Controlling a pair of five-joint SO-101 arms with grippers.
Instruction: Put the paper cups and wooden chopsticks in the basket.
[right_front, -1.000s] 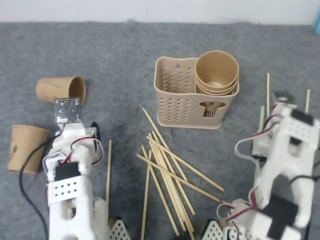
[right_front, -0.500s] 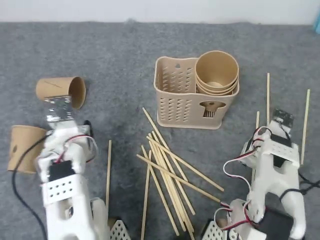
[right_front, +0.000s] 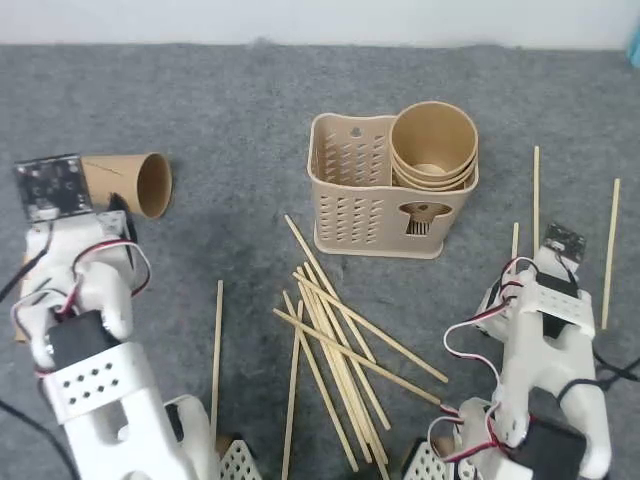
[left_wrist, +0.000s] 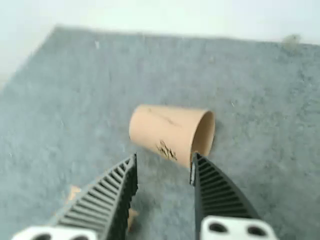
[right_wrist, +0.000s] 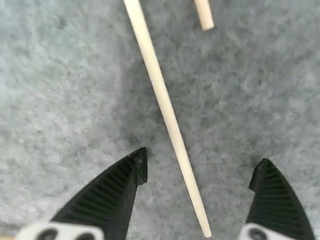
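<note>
The left fingers (left_wrist: 112, 190) had swung leftward and stood open just short of the paper cup (left_wrist: 170, 131) lying on its side. The right fingers (right_wrist: 110, 190), also open, straddled a wooden chopstick (right_wrist: 160, 90) on the carpet (right_front: 230, 120), well apart from the basket (right_front: 350, 215).

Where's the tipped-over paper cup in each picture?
High view: the cup lies at the left, mouth toward the basket.
Left wrist view: just beyond the open left gripper.
Right wrist view: a chopstick on the carpet instead.
Shared landmark: the grey carpet.
</note>
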